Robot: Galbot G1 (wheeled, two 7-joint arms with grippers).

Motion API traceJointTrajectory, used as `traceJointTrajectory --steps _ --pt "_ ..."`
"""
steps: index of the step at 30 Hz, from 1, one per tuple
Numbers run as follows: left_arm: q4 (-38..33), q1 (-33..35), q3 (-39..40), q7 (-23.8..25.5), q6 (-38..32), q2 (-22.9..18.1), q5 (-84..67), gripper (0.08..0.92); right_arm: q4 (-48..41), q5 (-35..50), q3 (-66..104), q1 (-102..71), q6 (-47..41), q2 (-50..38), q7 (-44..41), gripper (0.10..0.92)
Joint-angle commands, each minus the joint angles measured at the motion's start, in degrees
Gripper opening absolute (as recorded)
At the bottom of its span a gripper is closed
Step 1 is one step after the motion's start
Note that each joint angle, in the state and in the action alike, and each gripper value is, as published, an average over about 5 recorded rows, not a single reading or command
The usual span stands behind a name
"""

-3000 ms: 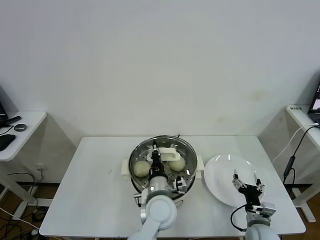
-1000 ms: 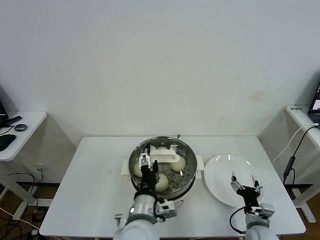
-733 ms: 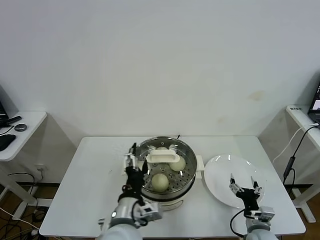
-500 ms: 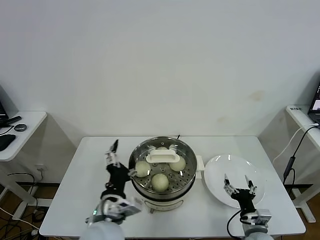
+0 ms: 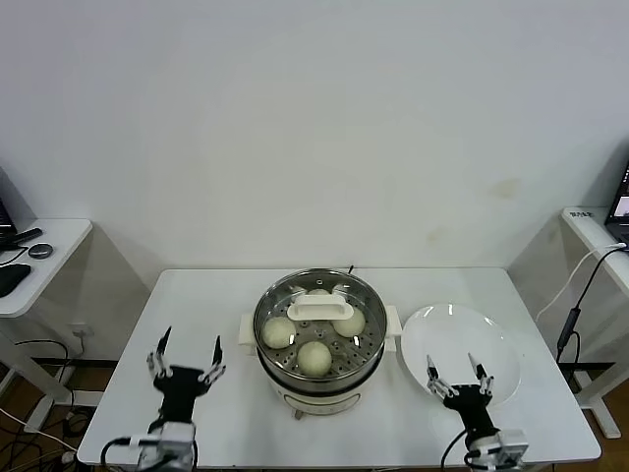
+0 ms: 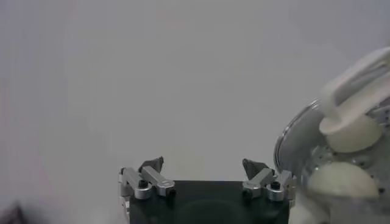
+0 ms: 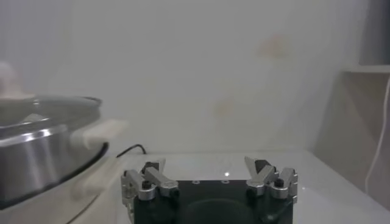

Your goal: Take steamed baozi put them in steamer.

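Steamer [image 5: 319,334] at table centre holds the steamed baozi [image 5: 314,356]. Left gripper [image 5: 185,366] and right gripper [image 5: 454,377] flank it, fingers apart, empty.

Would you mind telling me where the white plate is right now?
In the head view, the white plate lies on the table's right side, just right of the steamer, with the right gripper over its near edge.

Four baozi [image 5: 314,356] in one steamer [image 5: 266,344], one plate [image 5: 491,339], two end effectors [image 5: 184,363]
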Motion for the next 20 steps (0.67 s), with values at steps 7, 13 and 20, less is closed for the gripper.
traceJointTrajectory --steps 7,13,20 --pt "-2.3 15.0 -2.9 2.3 -0.8 0.0 -20.8 0.823 9.3 -7.0 4.1 -10.3 -8.0 -1.8 -3.2 0.823" --pt "-2.7 15.4 -2.2 1.2 -4.7 0.5 -18.0 0.823 10.7 -7.8 4.7 -10.9 -8.8 -1.1 -3.0 0.823" --pt "-3.4 15.7 -2.3 1.6 -5.0 0.6 -18.1 0.823 11.9 -7.3 4.7 -11.1 -10.2 -0.9 -2.7 0.823"
